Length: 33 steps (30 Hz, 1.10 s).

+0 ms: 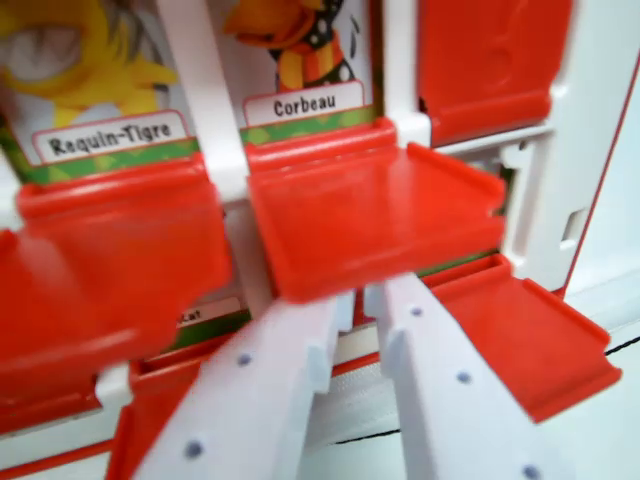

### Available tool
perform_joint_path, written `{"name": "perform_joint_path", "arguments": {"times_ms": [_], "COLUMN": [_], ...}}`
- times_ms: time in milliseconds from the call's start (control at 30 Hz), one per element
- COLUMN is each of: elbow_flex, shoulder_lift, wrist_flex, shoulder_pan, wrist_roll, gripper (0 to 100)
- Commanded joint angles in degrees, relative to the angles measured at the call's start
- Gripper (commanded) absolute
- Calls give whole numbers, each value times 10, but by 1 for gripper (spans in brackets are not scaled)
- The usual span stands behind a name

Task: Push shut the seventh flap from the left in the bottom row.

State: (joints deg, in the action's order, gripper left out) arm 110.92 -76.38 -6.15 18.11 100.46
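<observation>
Jaws are slightly apart, holding nothing, tips tucked just under the open Corbeau flap (375,215), and the bottom-row flap below it is already up

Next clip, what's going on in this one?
A robot arm's white gripper is nosed up against a red-and-white flip-board game. Its tips sit just under the open red flap below the card labelled "Corbeau"; whether they touch it is hard to tell through the blur. That flap lies folded out flat, as do the one under "Requin-Tigre" and another lower at the wrist view's right. The bottom-row flap at the tips looks pushed shut.
</observation>
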Motion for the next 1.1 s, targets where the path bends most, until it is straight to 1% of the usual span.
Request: {"name": "perform_joint_path", "arguments": {"times_ms": [0,167,400,633,733,900,933,1000,1067], "elbow_flex": [-82,-96,-86,-41,-16,4,8,17,33], "shoulder_lift": [-2,10,1,-57,-106,-207,-227,-268,-313], "wrist_flex": [-12,-10,-6,11,46,156,177,221,260], "shoulder_pan": [-13,-17,-15,-15,-14,-15,-16,-14,-11], "wrist_roll": [2,2,1,-2,0,-4,-1,18,26], "gripper": [0,0,0,0,0,0,0,0,0]}}
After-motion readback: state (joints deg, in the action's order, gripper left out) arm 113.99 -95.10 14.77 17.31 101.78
